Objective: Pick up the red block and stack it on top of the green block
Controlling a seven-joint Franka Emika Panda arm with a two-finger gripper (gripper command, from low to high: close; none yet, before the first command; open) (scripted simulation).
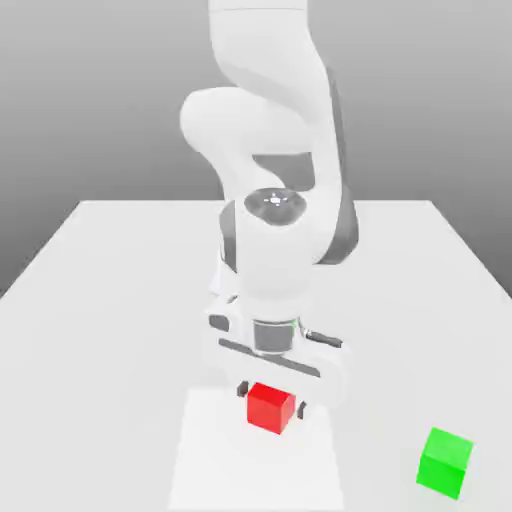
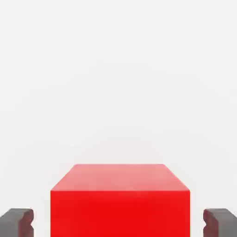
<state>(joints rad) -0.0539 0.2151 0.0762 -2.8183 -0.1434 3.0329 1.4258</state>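
The red block (image 1: 270, 407) rests on the white table near its front edge, directly under the arm's hand. My gripper (image 1: 271, 398) is lowered around it, with one dark fingertip on each side. In the hand view the red block (image 2: 120, 199) sits between the fingers (image 2: 17, 222), and a strip of white table shows between each finger and the block's sides, so the gripper (image 2: 118, 222) is open and straddling the block. The green block (image 1: 445, 463) stands alone on the table, toward the exterior view's right and slightly nearer the front edge.
The white table (image 1: 120, 300) stretches wide to both sides and behind the arm. The arm's bulky white body (image 1: 285, 250) rises above the red block and a flat white square lies on the table beneath it.
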